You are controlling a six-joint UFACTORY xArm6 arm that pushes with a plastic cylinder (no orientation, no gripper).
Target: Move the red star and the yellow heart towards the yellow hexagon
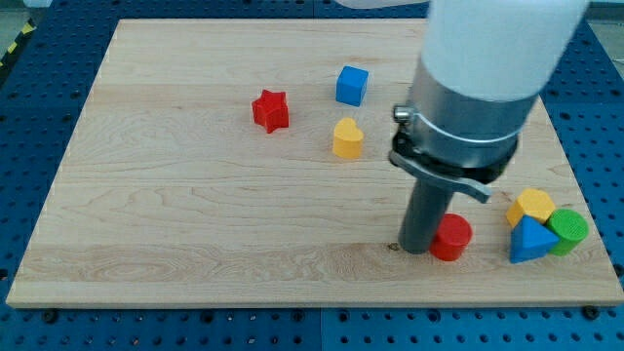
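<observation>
My tip (417, 250) rested near the worktop's (175, 234) bottom edge, touching a red cylinder (453, 237). The end effector was a rod, grasping nothing. Red star (271, 110) and yellow heart (347, 138) sat well apart from the yellow hexagon (532, 205) near the right edge.

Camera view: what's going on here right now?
My tip is down on the wooden board, right beside the red cylinder on its left in view. The red star and yellow heart sit untouched further up the board, well apart from the yellow hexagon, which is clustered with the blue triangle and green cylinder at the view's right.
</observation>
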